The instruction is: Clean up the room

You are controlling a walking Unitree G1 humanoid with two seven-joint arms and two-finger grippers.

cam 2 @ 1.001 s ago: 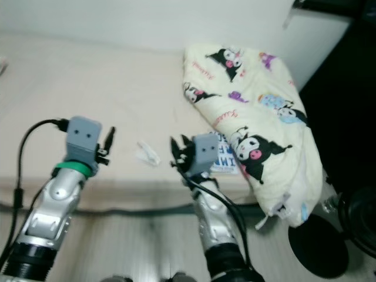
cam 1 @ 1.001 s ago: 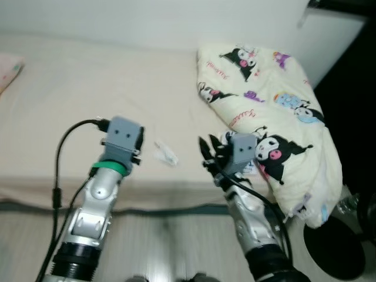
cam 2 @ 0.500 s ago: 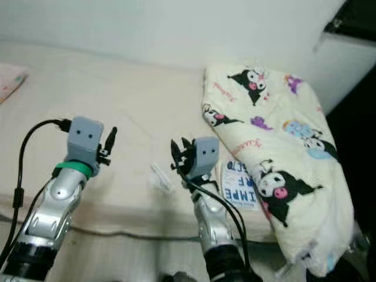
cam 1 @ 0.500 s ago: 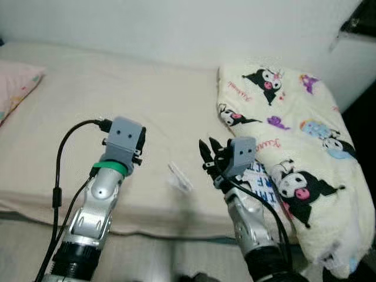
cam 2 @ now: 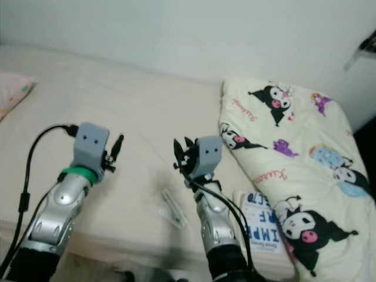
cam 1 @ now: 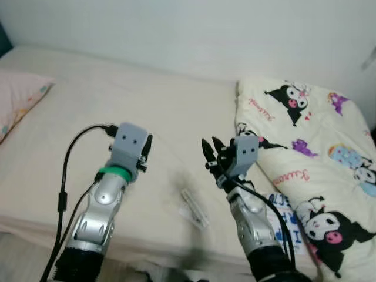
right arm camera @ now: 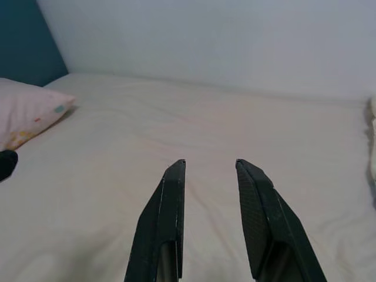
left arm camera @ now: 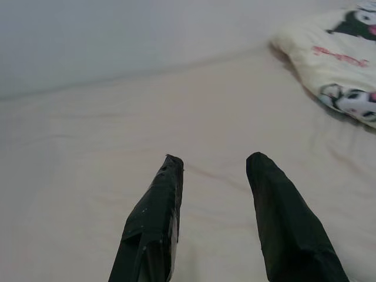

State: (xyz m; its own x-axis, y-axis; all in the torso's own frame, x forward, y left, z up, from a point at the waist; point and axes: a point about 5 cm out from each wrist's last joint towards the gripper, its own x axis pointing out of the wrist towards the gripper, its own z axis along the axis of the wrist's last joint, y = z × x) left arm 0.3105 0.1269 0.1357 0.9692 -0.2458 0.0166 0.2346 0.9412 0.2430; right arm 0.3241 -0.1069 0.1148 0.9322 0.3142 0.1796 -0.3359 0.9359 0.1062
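Camera now nearer cream bed (cam 1: 176,117).

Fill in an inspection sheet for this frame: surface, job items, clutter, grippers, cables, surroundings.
Surface: bed with a cream sheet, lightly wrinkled.
Job's things: clear plastic wrapper lying on the sheet between the two arms, near the bed's front edge.
Clutter: printed packet with blue letters, tucked against the cartoon-print blanket; pink pillow on the robot's left.
Grippers: left gripper open, above the sheet; right gripper open, above the sheet; neither holds anything.
Cables: black cable looping from the left wrist camera down the arm.
Surroundings: pale wall behind the bed.
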